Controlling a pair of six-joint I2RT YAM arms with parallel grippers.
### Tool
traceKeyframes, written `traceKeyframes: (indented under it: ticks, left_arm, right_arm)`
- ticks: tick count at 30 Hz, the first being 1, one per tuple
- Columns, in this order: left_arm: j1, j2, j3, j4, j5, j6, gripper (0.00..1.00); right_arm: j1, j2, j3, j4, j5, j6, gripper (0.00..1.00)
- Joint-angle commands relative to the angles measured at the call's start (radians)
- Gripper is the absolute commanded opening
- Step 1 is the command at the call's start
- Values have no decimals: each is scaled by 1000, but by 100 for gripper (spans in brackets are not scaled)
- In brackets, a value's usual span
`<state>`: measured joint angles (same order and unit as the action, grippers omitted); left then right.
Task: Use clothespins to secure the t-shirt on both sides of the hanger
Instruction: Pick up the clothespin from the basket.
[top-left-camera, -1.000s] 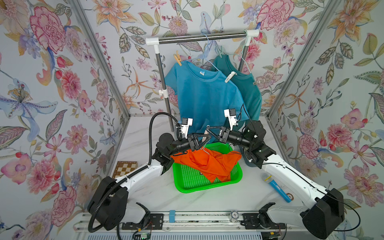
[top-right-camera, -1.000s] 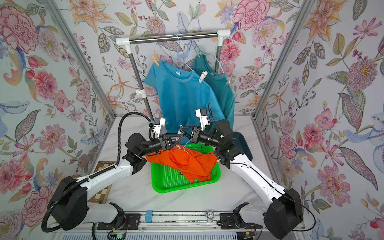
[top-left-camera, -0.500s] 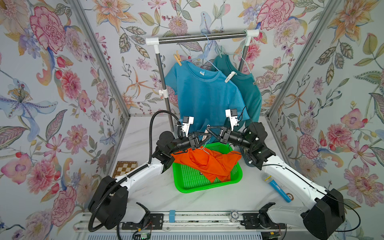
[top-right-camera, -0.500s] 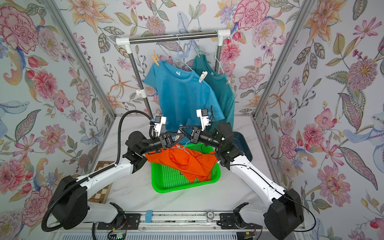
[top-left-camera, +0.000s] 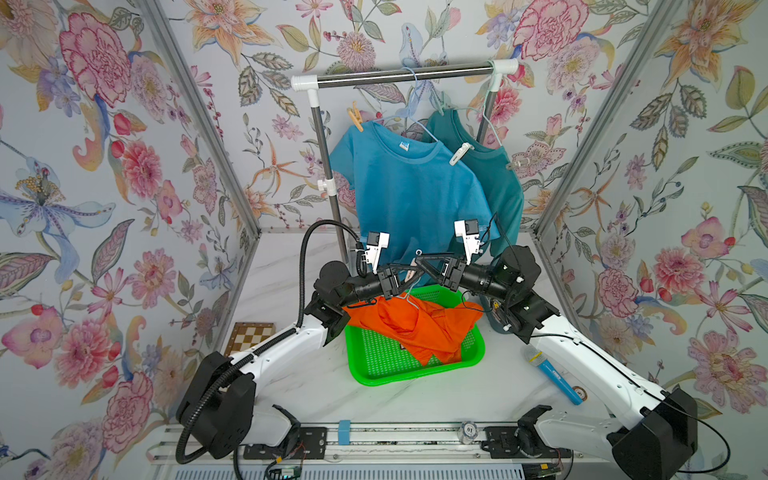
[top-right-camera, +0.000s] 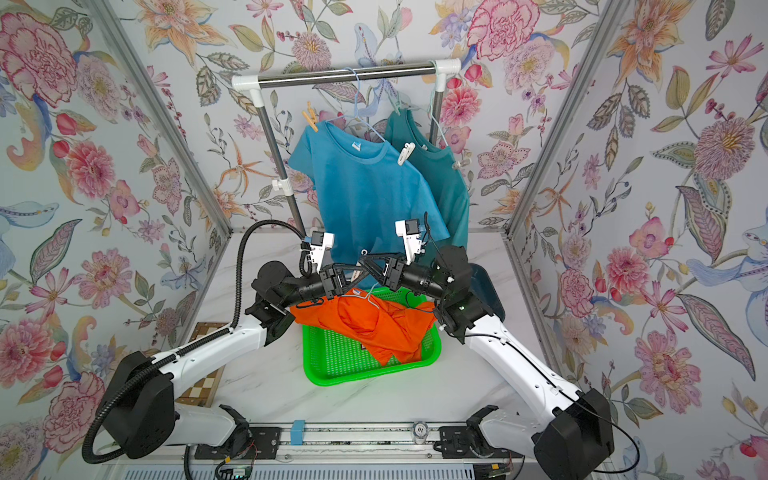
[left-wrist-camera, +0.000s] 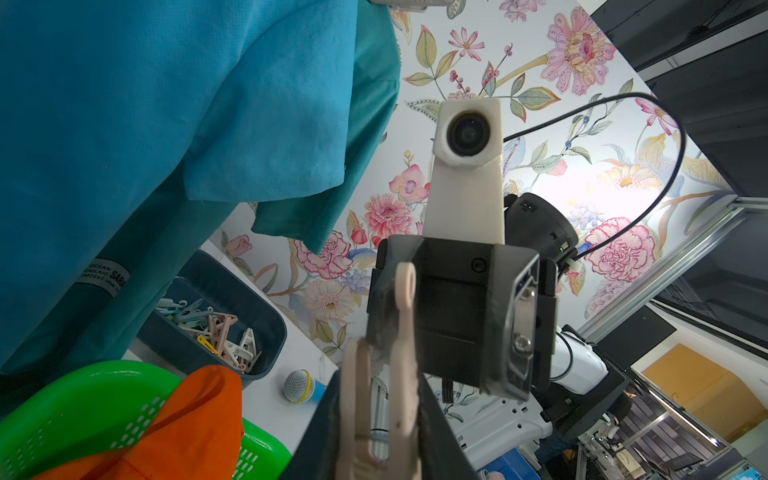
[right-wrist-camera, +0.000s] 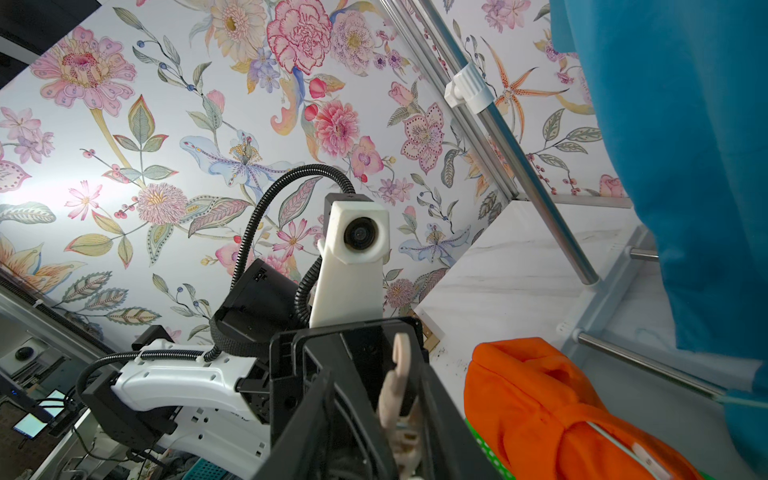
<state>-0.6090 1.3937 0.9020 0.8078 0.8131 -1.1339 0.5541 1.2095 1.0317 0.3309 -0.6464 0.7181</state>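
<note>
My left claw (top-left-camera: 407, 273) pinches a pale beige plastic clothespin (left-wrist-camera: 401, 374), held up above the green plastic mesh basket (top-left-camera: 374, 365). My right claw (top-left-camera: 422, 262) faces it with fingers spread, the pin's ring end beside one finger. The crumpled orange t-shirt (top-left-camera: 415, 324) and its thin pale wire hanger (top-left-camera: 409, 297) lie in the basket. Spare clothespins (left-wrist-camera: 220, 332) sit in the dark blue bin (left-wrist-camera: 249, 291) on the tabletop (top-left-camera: 316, 386).
</note>
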Motion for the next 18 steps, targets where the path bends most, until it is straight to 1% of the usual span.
traceKeyframes:
  ticks: [1,5,8,13,18]
  left_arm:
    - [-2,5,38,22,20,13,6]
    - [-2,7,40,16,24,19,6]
    - [-2,8,41,11,35,23,5]
    - [-3,19,54,-7,72,34,5]
    - [-2,34,72,-62,117,63,5]
  right_arm:
    - [-11,-11,44,-83,17,-44,41]
    - [-31,-22,69,-167,32,-67,52]
    - [-44,-10,104,-251,24,-89,57]
    - [-52,41,161,-313,-79,-93,58]
    - [-51,68,174,-298,-172,-69,56]
